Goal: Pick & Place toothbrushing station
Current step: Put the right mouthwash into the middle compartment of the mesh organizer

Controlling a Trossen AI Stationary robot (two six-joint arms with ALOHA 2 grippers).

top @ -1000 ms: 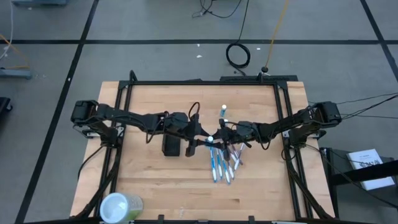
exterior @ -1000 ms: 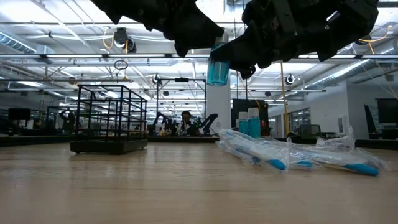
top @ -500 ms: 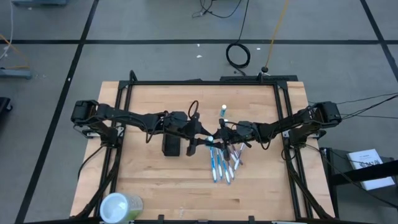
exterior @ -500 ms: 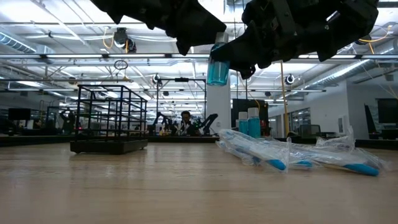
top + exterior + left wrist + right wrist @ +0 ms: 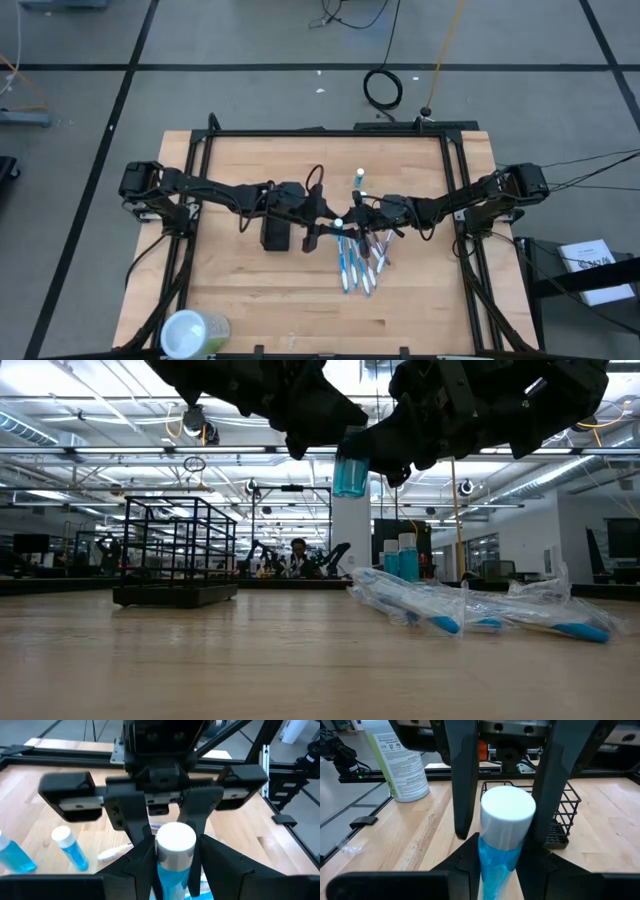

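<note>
A small blue tube with a white cap hangs upright above the table's middle, and only my right gripper is shut on it. My left gripper comes from the table's left. My right gripper comes from the right. In the low view the tube's blue lower part shows below both grippers. The black mesh holder stands on its base just left of them. Wrapped toothbrushes lie on the table below and near the grippers. Two more tubes stand farther back. My left gripper has the tube near its cap between its two fingers, not yet closed on it, reaching in roughly level from the table's left. The tube stands upright, cap up, clear of the table. My right gripper pinches the same tube's blue body between its two fingers, level from the table's right, opposite the left gripper's fingers. The tube stays upright and clear of the table.
A pale-green round container stands at the table's near left corner. Dark frame rails run along the table's far and side edges. Bare wood lies near the front.
</note>
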